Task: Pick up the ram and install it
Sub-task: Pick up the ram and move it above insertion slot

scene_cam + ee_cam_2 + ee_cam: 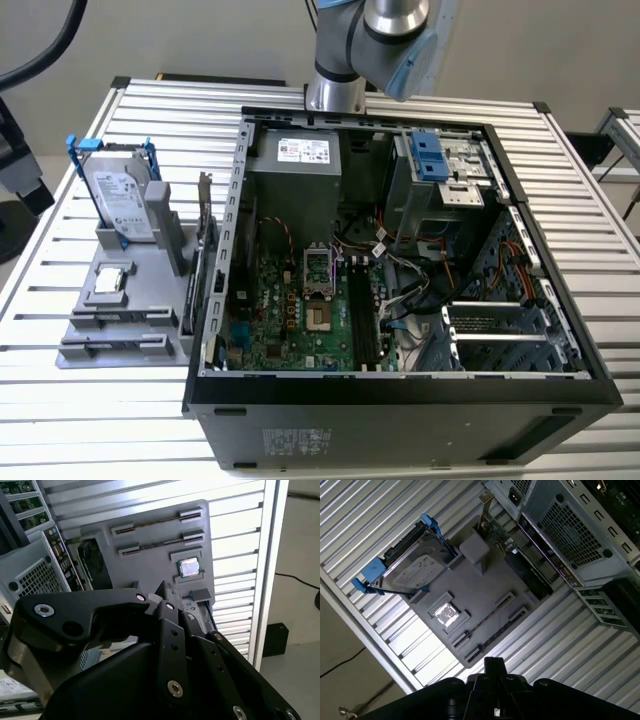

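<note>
1. One black gripper (493, 664) hangs above the slatted table (365, 510), closest to the lens in both wrist views; you cannot tell whether it is released or clenched
2. Below it you see the gray tray (485, 587), and the gripper is apart from it
3. Along the tray's edge farthest from the hard drive (412, 572) lies the ram (157, 523), a thin dark strip held between two clips, with a second clipped strip just beside it
4. Next along the tray sits the small silver chip (446, 615) in a square pocket
5. Beyond the chip, the hard drive stands tilted in its blue-handled bracket
6. Farthest off, the open computer case (400, 420) lies on its side just beside the tray, on the exterior view's right, with its green circuit board (290, 310) showing, and the arm (370, 45) rises behind it
</note>
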